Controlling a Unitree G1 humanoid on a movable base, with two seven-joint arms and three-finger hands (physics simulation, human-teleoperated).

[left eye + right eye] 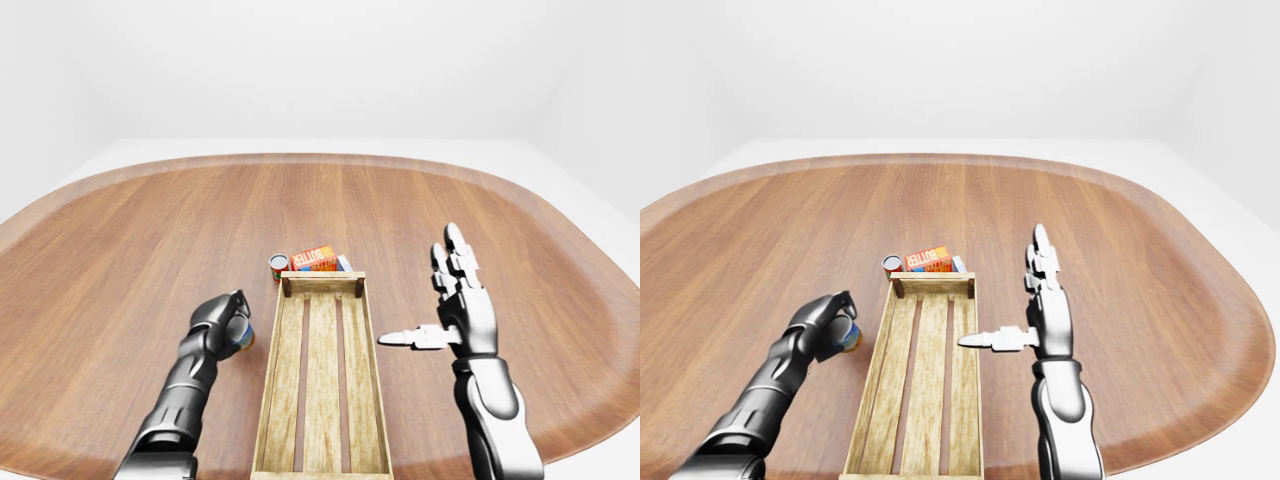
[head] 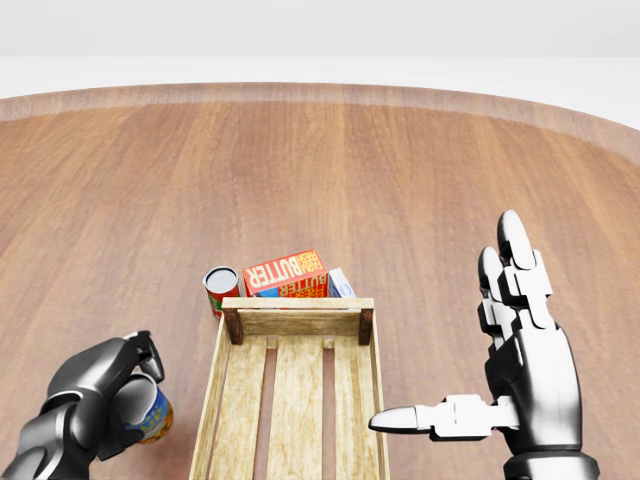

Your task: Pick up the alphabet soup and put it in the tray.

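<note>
The alphabet soup, a can with a blue and orange label [image 2: 156, 416], is at the lower left of the head view, just left of the wooden tray [image 2: 298, 322]. My left hand [image 2: 125, 388] is shut round the can from above and the left. I cannot tell whether the can rests on the table or is lifted off it. The slatted tray runs down the middle of the view and holds nothing. My right hand [image 2: 450, 330] is open to the right of the tray, fingers up and thumb pointing over the tray's right rim.
A red can [image 2: 221, 288], an orange butter box [image 2: 286, 273] and a small white and blue box [image 2: 340, 283] stand right against the tray's top end. The round wooden table [image 1: 150, 230] spreads all around, with its edge near the bottom corners of the left-eye view.
</note>
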